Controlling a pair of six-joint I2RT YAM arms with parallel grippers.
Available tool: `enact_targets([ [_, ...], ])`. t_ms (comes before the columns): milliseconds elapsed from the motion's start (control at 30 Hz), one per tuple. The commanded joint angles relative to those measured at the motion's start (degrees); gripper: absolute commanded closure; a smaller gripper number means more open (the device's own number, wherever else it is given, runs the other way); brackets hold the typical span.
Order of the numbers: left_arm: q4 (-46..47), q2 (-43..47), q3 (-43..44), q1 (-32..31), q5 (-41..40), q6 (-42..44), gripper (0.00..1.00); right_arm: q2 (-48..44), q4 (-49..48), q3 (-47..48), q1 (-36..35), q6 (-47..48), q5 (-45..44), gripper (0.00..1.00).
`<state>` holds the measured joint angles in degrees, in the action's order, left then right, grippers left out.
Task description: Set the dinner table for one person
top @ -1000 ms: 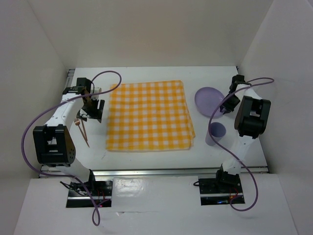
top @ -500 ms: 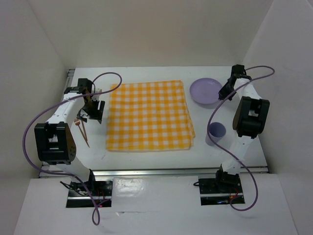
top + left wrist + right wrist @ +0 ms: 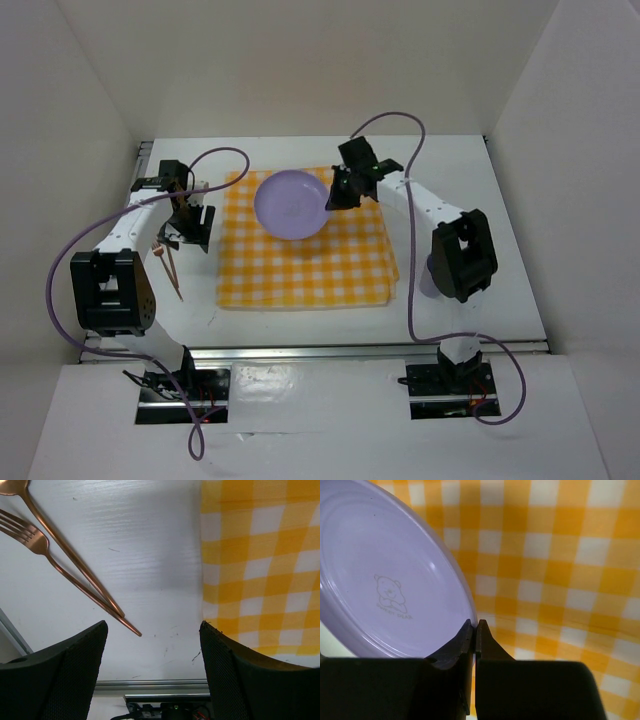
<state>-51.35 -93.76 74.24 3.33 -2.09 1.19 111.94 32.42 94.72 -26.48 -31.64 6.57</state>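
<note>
Has swung the right gripper leftward, away from the far right corner of the desk, with the purple plate pinched at its rim. Now holds that plate over the far half of the checked cloth, near the middle of the far edge, no longer beside the cloth.

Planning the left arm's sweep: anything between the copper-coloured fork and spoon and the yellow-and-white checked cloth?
Nothing. In the left wrist view only bare flat white tabletop separates the copper-coloured metal fork and spoon from the yellow-and-white checked cloth.
</note>
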Motion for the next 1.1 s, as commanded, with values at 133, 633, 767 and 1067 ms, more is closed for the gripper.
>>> enact_targets([
  [133,0.02,2.61,-0.06,-0.08,0.59,-0.66,0.19,-0.49,-4.38,-7.25,-2.79,-3.78,2.83,1.00],
  [633,0.55,3.14,-1.11,-0.08,0.07,-0.66,0.19,-0.67,-3.86,-14.30,-5.07,-5.54,-2.17,1.00],
  [767,0.55,3.14,-1.11,-0.08,0.07,-0.66,0.19,-0.67,-4.03,-14.30,-5.07,-6.16,-4.37,1.00],
  [1067,1.07,3.66,-1.11,-0.08,-0.46,-0.66,0.19,-0.14,-4.04,-14.47,-5.07,-6.68,-4.90,0.98],
])
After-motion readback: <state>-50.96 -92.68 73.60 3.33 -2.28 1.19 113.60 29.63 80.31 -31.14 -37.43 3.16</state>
